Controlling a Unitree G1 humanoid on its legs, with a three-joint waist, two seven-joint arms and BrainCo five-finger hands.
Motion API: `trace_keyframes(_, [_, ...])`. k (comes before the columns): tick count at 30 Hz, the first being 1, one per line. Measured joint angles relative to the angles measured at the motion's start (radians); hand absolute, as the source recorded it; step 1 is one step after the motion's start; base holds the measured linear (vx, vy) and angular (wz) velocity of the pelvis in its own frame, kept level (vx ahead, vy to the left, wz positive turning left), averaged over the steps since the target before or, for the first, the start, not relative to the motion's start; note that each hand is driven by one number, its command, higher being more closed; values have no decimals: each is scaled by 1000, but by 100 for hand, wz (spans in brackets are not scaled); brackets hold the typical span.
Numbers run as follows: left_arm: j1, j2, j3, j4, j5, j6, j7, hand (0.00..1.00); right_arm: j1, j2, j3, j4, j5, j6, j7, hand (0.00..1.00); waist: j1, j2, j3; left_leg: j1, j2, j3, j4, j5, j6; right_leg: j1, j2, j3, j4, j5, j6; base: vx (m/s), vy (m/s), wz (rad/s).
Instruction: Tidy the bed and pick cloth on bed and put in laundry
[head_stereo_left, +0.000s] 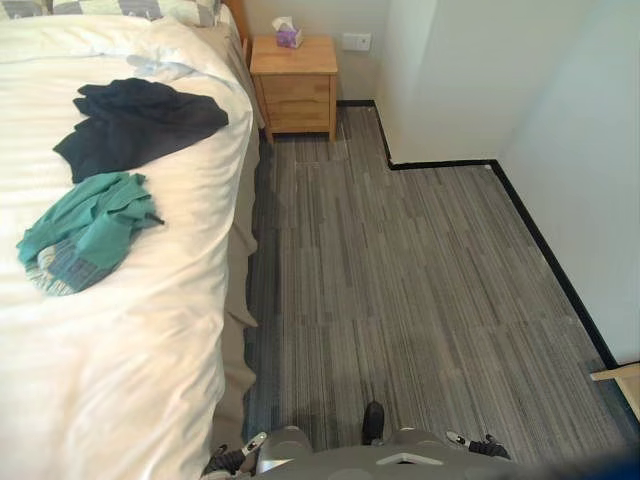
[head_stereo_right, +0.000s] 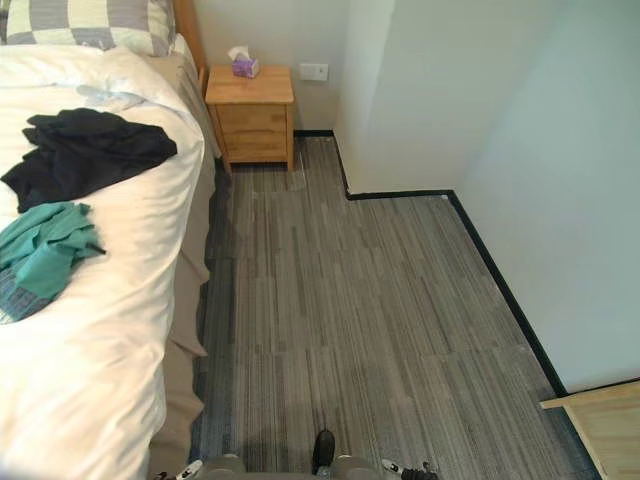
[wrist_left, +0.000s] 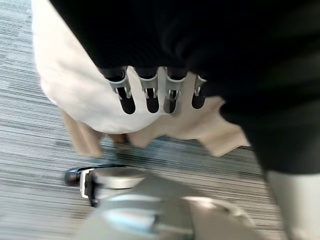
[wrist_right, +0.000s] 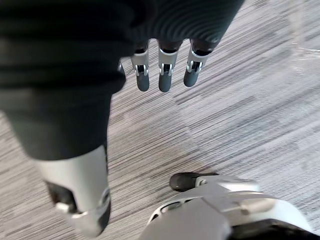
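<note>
Dark cloth (head_stereo_left: 135, 125): crumpled on the white bed (head_stereo_left: 130, 360), toward the pillow (head_stereo_right: 90, 22) end, close to the floor-side edge.

Teal cloth (head_stereo_left: 85, 225): bunched on the same bed, just beside the dark cloth on the side nearer the robot, edges touching or almost touching; a checked patch visible at its near end.

Both cloths untouched, well apart from either hand.

Left hand (wrist_left: 151, 97): hanging low beside the bed, fingers straight and slightly spread, holding nothing. Past the fingertips, the overhanging edge of the white duvet (wrist_left: 75, 85) and the beige bed skirt (wrist_left: 200, 125) below it. Contact with the duvet not determinable.

Right hand (wrist_right: 165, 77): hanging above the grey striped floor (head_stereo_left: 400, 280), fingers straight and side by side, thumb apart, holding nothing.

Wooden nightstand (head_stereo_left: 295, 85): against the wall at the head of the bed, tissue box (head_stereo_left: 288, 35) on top.
</note>
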Motion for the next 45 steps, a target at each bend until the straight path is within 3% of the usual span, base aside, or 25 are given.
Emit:
trace_keyframes(2, [-1, -9, -5, -11, 1, -4, -1, 0, -20, -13, -4, -1, 0, 0, 1, 0, 0, 9, 3, -43, -38, -10, -40, -39, 30, 9, -21, 30, 0, -5, -2, 235, 21, -56])
trace_keyframes(5, [-1, -10, -9, -17, 2, -7, -1, 0, -41, -10, -10, -20, 0, 0, 2, 0, 1, 8, 5, -80, -127, -9, -312, -38, 42, 15, -70, 73, 0, -24, 28, 227, 73, -51])
trace_keyframes(7, [-8, -8, -10, -16, 3, -7, -2, 0, -36, -8, -13, -29, 0, 0, 2, 0, 4, 12, 5, -82, -170, -9, -623, 89, 69, 38, -83, 82, 0, -63, 65, 367, 134, -15])
trace_keyframes(9, [-15, -7, -10, -15, 3, -7, -4, 0, -33, -6, -12, -27, 0, 0, -1, 0, 24, 8, 5, -66, -173, 5, -672, 209, 93, 48, -89, 97, 0, -82, 83, 361, 135, -22])
trace_keyframes(10, [-21, -5, -13, -16, 3, -6, -5, 0, -32, 3, -13, -26, 0, 0, -2, 0, 33, 1, 1, -45, -190, 30, -686, 242, 156, 51, -110, 100, 7, -100, 108, 420, 162, -29])
trace_keyframes(13, [-49, 18, -15, -16, 4, -6, -7, 0, -47, 34, -12, -34, -2, 0, 6, 0, 38, -43, 15, -6, -238, 59, -671, 184, 213, 44, -167, 97, 100, -136, 151, 414, 147, -11])
trace_keyframes(16, [-47, 11, -17, -15, 5, -4, -7, 0, -47, 32, -37, -36, -3, -1, 15, 0, 40, -30, 9, 73, -253, 74, -708, 142, 222, -15, -181, 99, 308, -172, 198, 342, 150, -22])
trace_keyframes(18, [-44, 14, -23, -16, 6, -3, -13, 0, -46, 32, -54, -45, -3, -1, 20, 0, 35, -26, 4, 146, -264, 74, -735, 108, 225, -131, -205, 94, 641, -165, 243, 285, 138, 2])
trace_keyframes(19, [-42, 24, -33, -15, 5, -2, -22, 0, -41, 32, -53, -56, -3, 0, 20, 0, 21, -31, 3, 184, -277, 48, -741, 85, 236, -193, -232, 84, 816, -131, 291, 436, 94, 55])
trace_keyframes(21, [-42, 36, -57, -16, 6, 1, -23, 0, -34, 33, -58, -55, -3, 1, 21, 0, -2, -33, 2, 243, -282, -5, -743, 61, 246, -245, -289, 5, 1012, -158, 261, 388, 32, 76])
trace_keyframes(22, [-43, 35, -60, -16, 5, 1, -24, 0, -31, 30, -58, -55, -3, 1, 21, 0, -13, -27, 5, 287, -273, -48, -756, 56, 252, -272, -309, -57, 1068, -199, 215, 322, -59, 60])
trace_keyframes(24, [-48, 27, -60, -16, 5, 1, -23, 0, -38, 20, -58, -57, -2, 0, 21, 0, -18, -12, 13, 335, -235, -86, -768, 55, 254, -318, -293, -123, 1016, -249, 149, 429, -146, 61])
trace_keyframes(26, [-53, 23, -59, -16, 3, 2, -23, 0, -39, 19, -58, -63, -1, -3, 19, 0, -21, -4, 18, 353, -197, -104, -753, 55, 253, -363, -244, -133, 835, -258, 132, 308, -197, 61])
trace_keyframes(27, [-57, 21, -59, -16, 3, 0, -23, 0, -36, 19, -57, -63, 0, -4, 18, 0, -27, -2, 18, 357, -173, -125, -747, 52, 244, -383, -208, -110, 654, -233, 139, 319, -291, 77])
trace_keyframes(29, [-62, 22, -56, -16, 2, -3, -22, 0, -36, 22, -56, -61, 0, -4, 17, 0, -37, -4, 17, 362, -150, -150, -745, 25, 197, -404, -175, -35, 355, -90, 140, 353, -346, 83])
trace_keyframes(30, [-63, 28, -49, -15, 2, -6, -21, 0, -29, 28, -57, -50, 0, -4, 18, 0, -38, -26, 13, 373, -150, -173, -751, -5, 152, -402, -182, 20, 201, 35, 163, 408, -426, 81])
trace_keyframes(31, [-79, 18, -40, 6, 3, -7, -20, 0, -35, 22, -72, -33, -2, -3, 20, 0, -42, 0, 22, 395, -120, -196, -769, -26, 120, -387, -158, 3, 223, 113, 120, 390, -413, 66])
trace_keyframes(32, [-88, 5, -35, 18, 3, -7, -21, 0, -41, 11, -84, -28, -4, -1, 23, 0, -33, 16, 27, 395, -105, -193, -772, -20, 119, -397, -144, 1, 254, 73, 131, 331, -367, 50])
trace_keyframes(34, [-78, -11, 4, 27, 4, -15, -21, 0, -45, 10, -98, -25, -4, -1, 28, 0, -36, 24, 34, 422, -92, -192, -776, 34, 99, -401, -141, -1, 367, -21, 89, 288, -301, 31])
trace_keyframes(37, [-61, -28, 53, 26, 8, -17, -22, 0, -37, 9, -100, -16, -4, -1, 35, 0, -36, 43, 22, 441, -51, -221, -713, 69, 61, -362, -131, -46, 453, -118, 80, 326, -273, 34])
trace_keyframes(39, [-59, -39, 82, 23, 8, -18, -21, 0, -34, 11, -103, 4, -3, 0, 37, 0, -35, 37, 18, 371, -39, -254, -544, 80, 41, -317, -129, -71, 443, -152, 69, 254, -227, 41])
trace_keyframes(40, [-55, -39, 110, 24, 4, -17, -21, 0, -24, 8, -106, 5, -3, 0, 35, 0, -36, 35, 17, 288, -29, -278, -363, 118, -8, -273, -125, -90, 417, -157, 67, 307, -193, 24])
trace_keyframes(42, [-39, -45, 112, 24, -14, -16, -20, 0, -6, 5, -84, 2, -2, 1, 33, 0, -28, 36, 25, 186, 11, -259, -94, 280, -24, -165, -98, -93, 341, -166, 39, 301, -123, 3])
trace_keyframes(43, [-31, -49, 112, 25, -24, -17, -21, 0, -4, 2, -78, 0, -2, 1, 33, 0, -25, 39, 25, 160, 27, -239, -30, 278, -21, -136, -92, -94, 320, -168, 32, 278, -64, -11])
trace_keyframes(45, [-23, -49, 111, 23, -38, -16, -21, 0, -4, 3, -86, 2, -1, 1, 29, 0, -18, 40, 26, 36, 39, -133, 116, 79, 24, -45, -97, -92, 258, -173, 25, 337, -66, -7])
